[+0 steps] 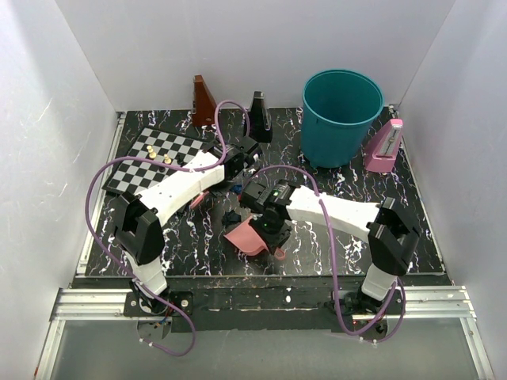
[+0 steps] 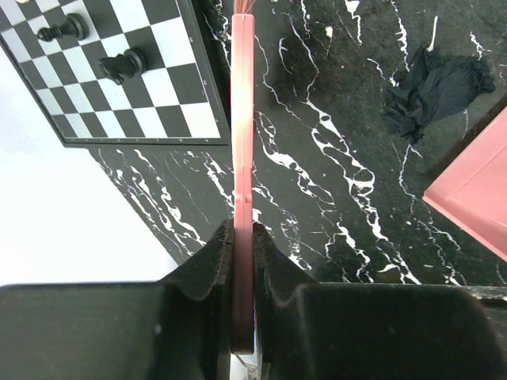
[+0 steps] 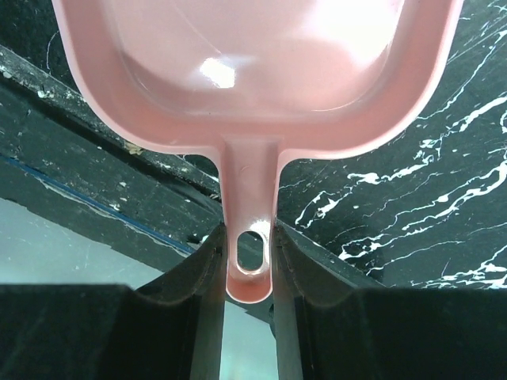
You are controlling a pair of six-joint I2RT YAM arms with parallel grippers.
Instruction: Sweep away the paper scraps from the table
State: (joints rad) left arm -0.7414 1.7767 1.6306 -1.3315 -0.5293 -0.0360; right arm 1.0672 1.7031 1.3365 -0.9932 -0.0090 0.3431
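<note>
Clearly, the left pincer (image 2: 243, 231) is clamped on the thin flat handle of the pink plastic brush (image 2: 242, 119), and the right pincer (image 3: 249, 237) is clamped on the short handle of the pink plastic dustpan (image 3: 261, 71). The only scrap I can tell clearly is a black crumpled paper wad (image 2: 436, 89); it lies on the black desk with white marble veins (image 2: 333, 182), between the brush and the pan's lip, apart from both. I see some risks. The brush is held by a narrow handle far from its bristles, so a sideways push may turn it inside the pincer and the stroke would miss. The black-and-white chessboard (image 2: 142, 71) is just beside the brush, and a wide swing could knock the black chess pieces (image 2: 123, 65). Also, if the pan's lip does not lie flat on the desk, the light wad may slide under it or roll around it.
</note>
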